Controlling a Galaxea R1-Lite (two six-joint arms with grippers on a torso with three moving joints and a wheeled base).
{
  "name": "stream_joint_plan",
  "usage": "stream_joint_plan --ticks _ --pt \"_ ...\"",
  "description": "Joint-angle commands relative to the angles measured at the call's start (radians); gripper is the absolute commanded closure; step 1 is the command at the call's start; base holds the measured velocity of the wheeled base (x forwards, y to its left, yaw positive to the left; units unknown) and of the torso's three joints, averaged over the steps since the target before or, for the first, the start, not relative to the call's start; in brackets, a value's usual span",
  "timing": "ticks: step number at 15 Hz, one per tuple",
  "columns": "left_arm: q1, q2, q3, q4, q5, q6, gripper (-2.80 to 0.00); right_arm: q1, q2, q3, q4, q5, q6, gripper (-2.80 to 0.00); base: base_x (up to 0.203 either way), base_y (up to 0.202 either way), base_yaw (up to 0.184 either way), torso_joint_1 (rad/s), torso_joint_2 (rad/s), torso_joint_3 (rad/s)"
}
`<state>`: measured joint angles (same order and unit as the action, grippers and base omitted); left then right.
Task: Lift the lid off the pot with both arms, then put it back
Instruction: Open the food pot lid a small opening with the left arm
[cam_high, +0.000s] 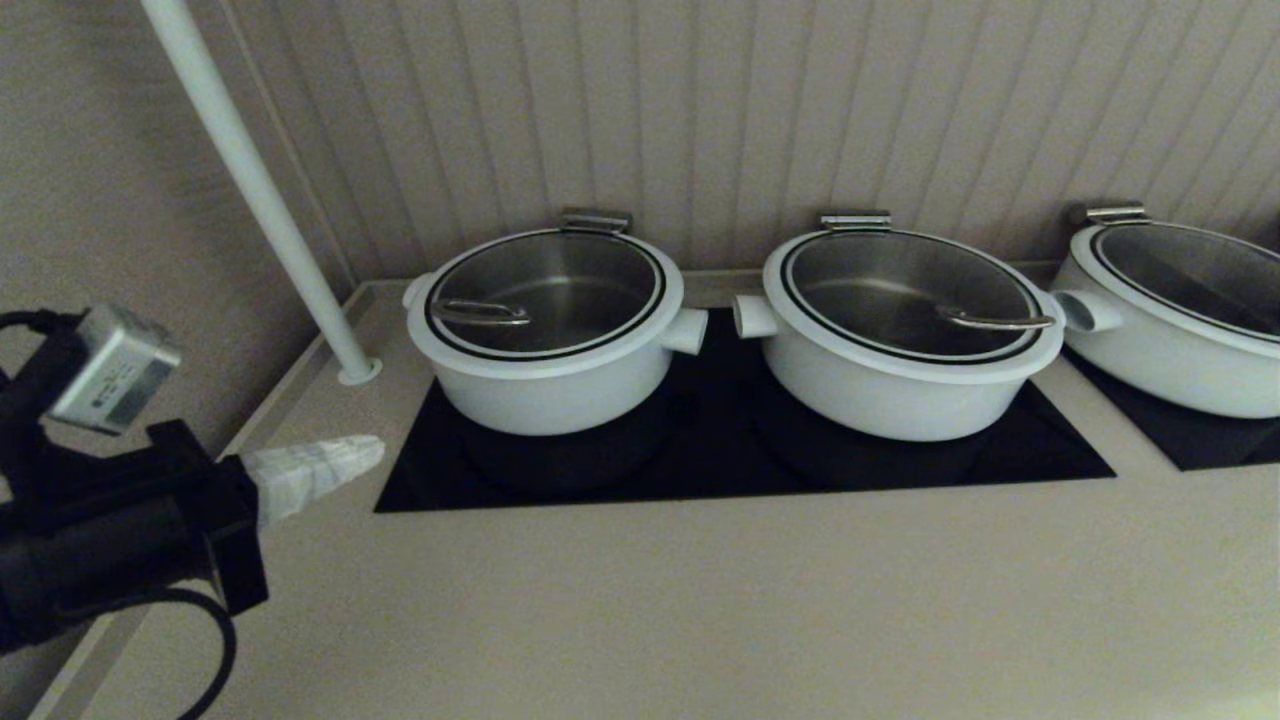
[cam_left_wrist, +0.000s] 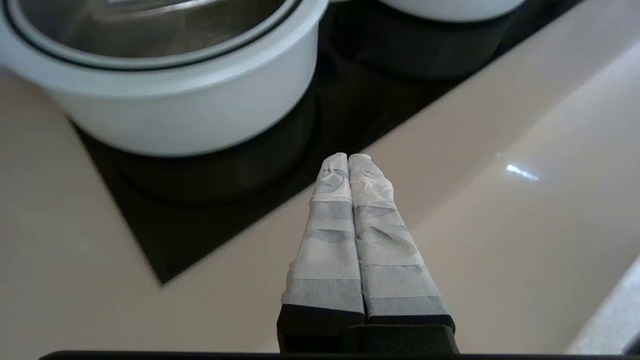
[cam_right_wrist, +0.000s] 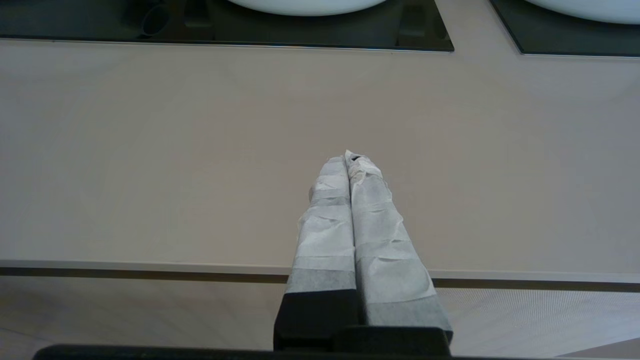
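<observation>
The pot (cam_high: 545, 385) is the leftmost low white pot, standing on the black cooktop (cam_high: 720, 440). The lid (cam_high: 547, 290) lies on it, its steel loop handle (cam_high: 480, 313) near the left edge. My left gripper (cam_high: 365, 450) is shut and empty, over the counter left of the cooktop's front left corner, short of the pot. In the left wrist view the gripper (cam_left_wrist: 348, 157) points toward the pot (cam_left_wrist: 185, 110). My right gripper (cam_right_wrist: 349, 159) is shut and empty, over the counter near its front edge, out of the head view.
A like pot (cam_high: 900, 370) with its lid handle (cam_high: 995, 321) near the right edge stands to the right. A third pot (cam_high: 1170, 320) sits at the far right. A white pole (cam_high: 260, 190) rises from the counter's back left. A panelled wall is behind.
</observation>
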<state>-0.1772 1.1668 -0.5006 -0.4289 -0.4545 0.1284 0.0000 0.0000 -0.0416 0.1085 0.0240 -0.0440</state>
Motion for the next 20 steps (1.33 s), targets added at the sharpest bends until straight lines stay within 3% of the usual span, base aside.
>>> stream_joint_plan --ticks 1,4,20 --pt "-0.009 0.104 -0.001 -0.072 -0.001 -0.011 0.00 0.000 0.002 0.000 0.000 0.001 0.000 0.00 0.000 0.000 0.000 0.000 0.00 0.000" --pt "-0.012 0.192 -0.007 -0.166 0.001 -0.034 0.00 0.000 0.002 0.000 0.000 0.001 0.000 0.00 0.000 0.000 0.000 0.000 0.00 0.000" --pt "-0.031 0.314 -0.038 -0.173 0.003 -0.039 0.00 0.000 0.002 0.000 0.000 0.001 0.000 0.00 0.000 0.000 0.000 0.000 0.00 0.000"
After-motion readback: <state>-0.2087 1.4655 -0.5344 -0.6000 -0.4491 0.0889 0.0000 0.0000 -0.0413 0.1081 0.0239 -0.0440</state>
